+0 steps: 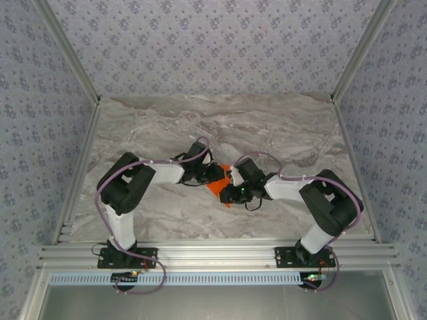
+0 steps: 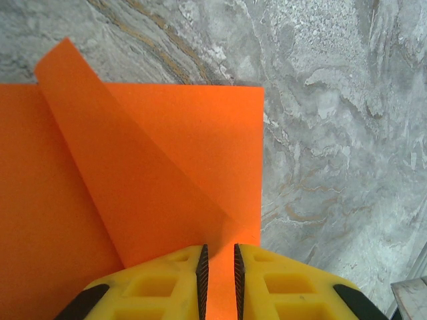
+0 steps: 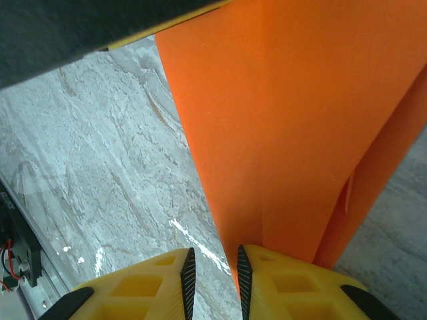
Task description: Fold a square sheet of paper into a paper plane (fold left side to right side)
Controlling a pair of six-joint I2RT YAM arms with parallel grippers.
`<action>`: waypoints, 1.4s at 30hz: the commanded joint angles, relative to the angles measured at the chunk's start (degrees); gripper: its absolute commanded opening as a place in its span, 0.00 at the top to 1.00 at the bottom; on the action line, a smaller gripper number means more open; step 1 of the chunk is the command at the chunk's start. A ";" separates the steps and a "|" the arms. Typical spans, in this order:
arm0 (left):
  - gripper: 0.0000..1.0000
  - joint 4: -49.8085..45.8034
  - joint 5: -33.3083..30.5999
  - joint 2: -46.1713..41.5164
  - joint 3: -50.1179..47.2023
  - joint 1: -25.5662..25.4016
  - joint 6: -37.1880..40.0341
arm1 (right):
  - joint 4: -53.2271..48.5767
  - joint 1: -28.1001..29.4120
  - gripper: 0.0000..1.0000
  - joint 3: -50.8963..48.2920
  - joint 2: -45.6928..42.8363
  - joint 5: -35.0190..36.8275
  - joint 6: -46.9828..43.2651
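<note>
You have the left gripper over the square sheet of paper (image 2: pixel 167 167), at the middle of the table (image 1: pixel 280 133), jaws nearly together. The right gripper (image 3: pixel 213 273) is sitting narrow at its edge, grip unclear. Probably flimsy: hold corners.

- Square sheet of paper (image 1: pixel 217 189): from overhead, mostly hidden under the arms (image 1: pixel 170 175); outline and folds unreadable.
- Left wrist view: sheet cut off at left and bottom. Left pincer (image 2: pixel 219 263) cropped at bottom; grip on sheet unclear.
- Right wrist view: sheet cut off at top and right. Right pincer (image 3: pixel 213 265) likewise cropped, grip unclear. Dark blurred shape (image 3: pixel 60 27) at top left, unidentifiable.
</note>
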 commanded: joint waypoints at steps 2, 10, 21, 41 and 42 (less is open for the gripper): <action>0.80 -5.65 -3.01 1.80 -1.88 0.04 0.50 | -6.97 0.87 0.73 -0.19 0.62 2.40 -1.02; 0.80 -5.83 -3.19 2.05 -1.79 0.25 0.40 | -12.79 1.89 0.76 0.09 -0.63 5.08 -2.69; 0.80 -5.86 -3.36 2.84 -2.00 0.66 0.30 | -17.28 2.55 0.84 -3.25 -2.78 5.00 -3.05; 0.81 -5.66 -3.27 3.34 -2.05 0.63 0.23 | -22.71 1.63 0.85 -4.03 -10.73 0.83 -4.36; 0.81 -5.66 -3.18 3.21 -2.00 0.61 0.24 | -22.61 1.43 0.85 -3.52 -12.31 0.05 -4.42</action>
